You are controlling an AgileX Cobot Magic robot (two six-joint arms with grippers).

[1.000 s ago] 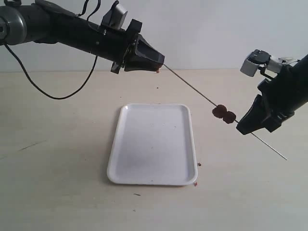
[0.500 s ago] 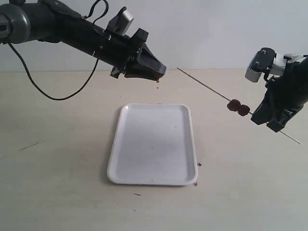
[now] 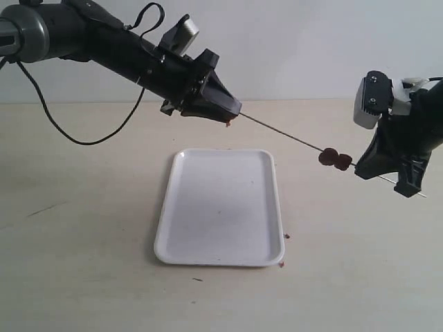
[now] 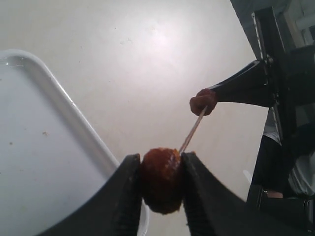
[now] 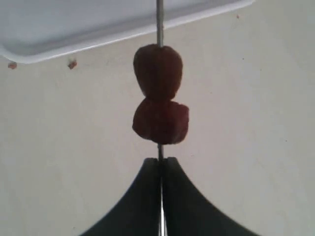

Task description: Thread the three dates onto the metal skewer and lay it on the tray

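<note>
One metal skewer (image 3: 284, 133) spans the gap between my two arms. Its long axis slopes, the high end at my left jaws and the low end at my right jaws, with a short tail sticking out beyond the right jaws on the far side from the left ones.

My right jaws are pressed together on the rod, which runs straight out between their tips. My left jaws are clamped on one date (image 4: 160, 179), held by its sides. The skewer's upper point meets this date; I cannot tell whether it has gone in.

I count three dates. Two threaded dates (image 3: 335, 160) sit on the rod, touching each other, just ahead of my right jaws and well apart from my left jaws. The third is the one in my left jaws.

One tray (image 3: 160, 235) lies flat on the bench (image 3: 83, 242), below my left jaws and off to the side of my right jaws, with nothing on it.
</note>
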